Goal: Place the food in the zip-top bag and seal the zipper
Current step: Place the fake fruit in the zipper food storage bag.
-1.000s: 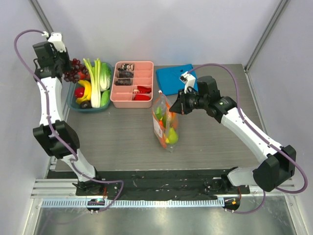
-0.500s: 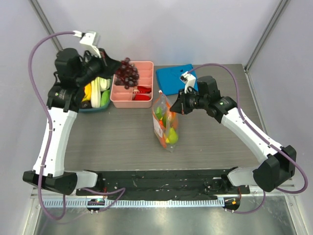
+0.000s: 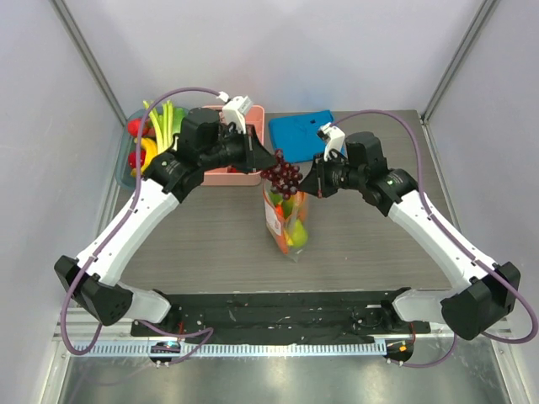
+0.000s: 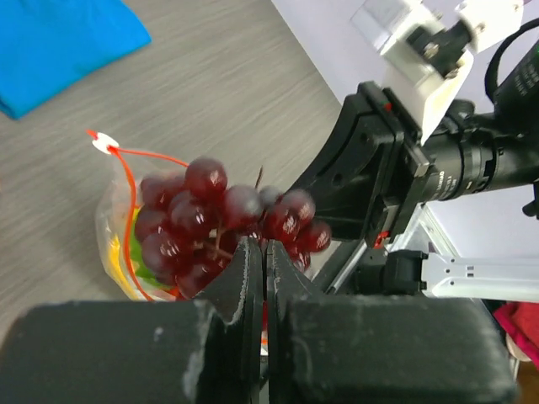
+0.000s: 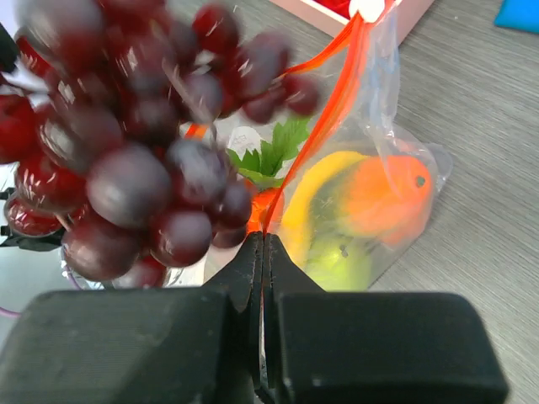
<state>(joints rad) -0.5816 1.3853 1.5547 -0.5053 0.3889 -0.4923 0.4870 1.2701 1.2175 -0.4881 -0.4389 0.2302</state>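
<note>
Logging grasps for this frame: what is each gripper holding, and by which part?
The left gripper pinches the grape bunch at its near edge. The right gripper pinches the zip-top bag by its mouth edge, at the zipper.

**Both arms reaching inward, claws almost meeting**

The left arm point(image 3: 135, 220) stretches rightward from its base. The left gripper point(image 3: 269, 161) has its fingers point(image 4: 244, 278) pressed together, pinching the grape bunch point(image 3: 282, 175), which hangs just ahead of the tips. The right arm point(image 3: 438, 231) reaches leftward. The right gripper point(image 3: 308, 185) faces the left claw from close beside it, its jaws closed flat on the edge of the zip-top bag point(image 3: 286, 225) just below its tips
</note>
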